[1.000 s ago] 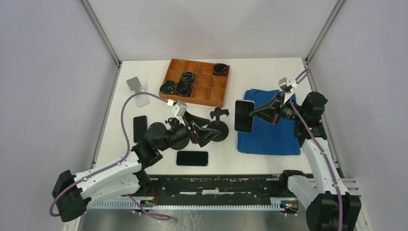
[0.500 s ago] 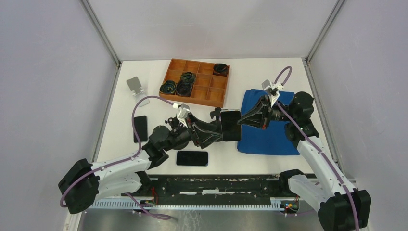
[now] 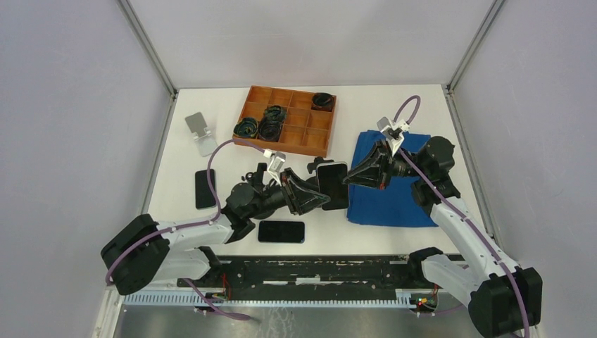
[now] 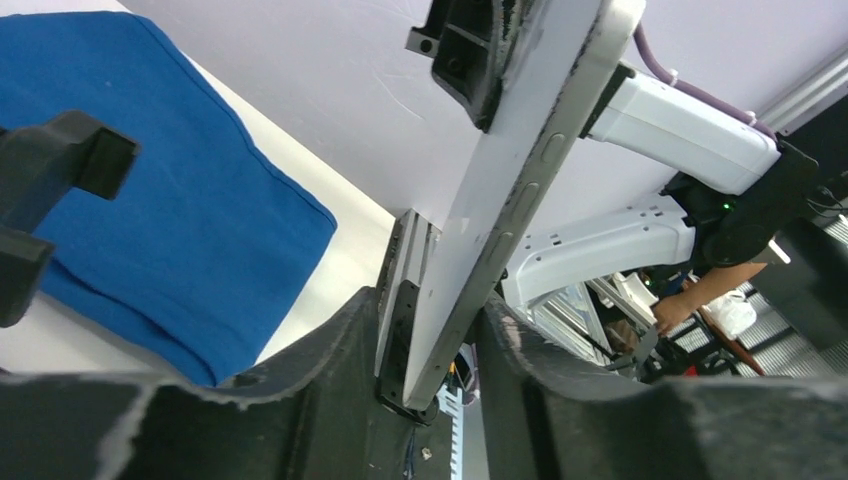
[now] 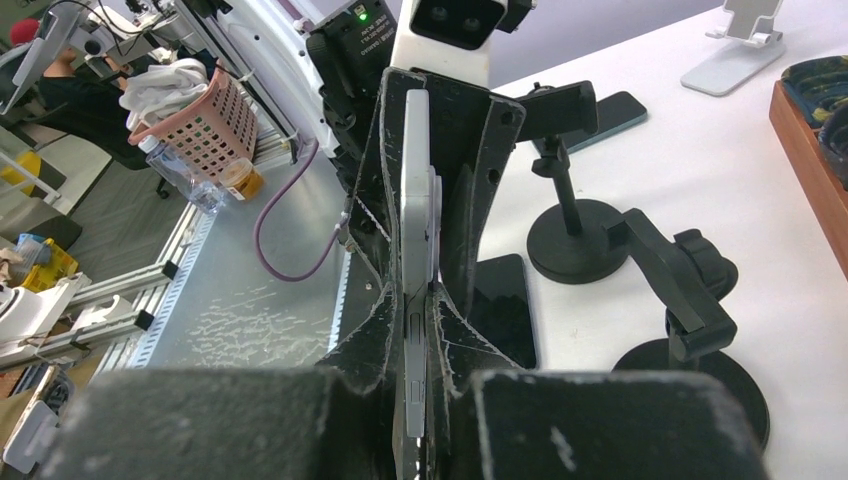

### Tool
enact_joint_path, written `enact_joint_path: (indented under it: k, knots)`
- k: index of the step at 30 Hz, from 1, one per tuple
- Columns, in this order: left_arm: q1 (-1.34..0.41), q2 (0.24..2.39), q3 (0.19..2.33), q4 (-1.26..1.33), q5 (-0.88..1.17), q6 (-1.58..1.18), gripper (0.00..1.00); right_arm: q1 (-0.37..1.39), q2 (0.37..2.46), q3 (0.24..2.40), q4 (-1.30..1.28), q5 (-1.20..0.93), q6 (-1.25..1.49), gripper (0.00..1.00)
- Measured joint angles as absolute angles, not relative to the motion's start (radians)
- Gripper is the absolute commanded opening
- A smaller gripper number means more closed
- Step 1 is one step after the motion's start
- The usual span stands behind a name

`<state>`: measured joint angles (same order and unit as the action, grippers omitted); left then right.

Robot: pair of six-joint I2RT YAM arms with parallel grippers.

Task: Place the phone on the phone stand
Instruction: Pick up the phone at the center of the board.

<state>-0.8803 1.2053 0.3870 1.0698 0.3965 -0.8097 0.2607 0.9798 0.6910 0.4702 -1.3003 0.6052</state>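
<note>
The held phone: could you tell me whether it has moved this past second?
Yes: the phone has moved left, past the blue cloth's left edge.

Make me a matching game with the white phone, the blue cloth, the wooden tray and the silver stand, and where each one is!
Things:
1. white phone
2. blue cloth
3. wooden tray
4. silver stand

Places:
A. back left of the table
B. gripped by the right hand
C. back middle, dark loops inside
D. spread flat on the right side

Pairs: 1-B, 2-D, 3-C, 4-A
</note>
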Motion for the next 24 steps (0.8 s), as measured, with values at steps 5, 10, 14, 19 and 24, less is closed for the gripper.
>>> enact_joint_path:
  k: [5, 10, 14, 19, 24]
  knots:
    - [-0.881, 1.234, 0.4, 1.108, 0.433, -0.825, 0.05, 0.26, 0.985, 0.674, 0.48, -1.293, 0.615, 0.0]
    - [-0.882, 1.235, 0.403, 1.114, 0.474, -0.819, 0.02, 0.257, 0.998, 0.67, 0.481, -1.283, 0.647, 0.11]
    - [-0.882, 1.214, 0.409, 1.065, 0.473, -0.791, 0.02, 0.257, 0.999, 0.668, 0.47, -1.283, 0.627, 0.44]
    - [-0.884, 1.106, 0.422, 0.815, 0.447, -0.699, 0.02, 0.272, 1.001, 0.68, 0.318, -1.296, 0.419, 0.73]
    - [-0.884, 0.971, 0.455, 0.537, 0.42, -0.57, 0.02, 0.305, 1.051, 0.75, 0.065, -1.309, 0.142, 0.98]
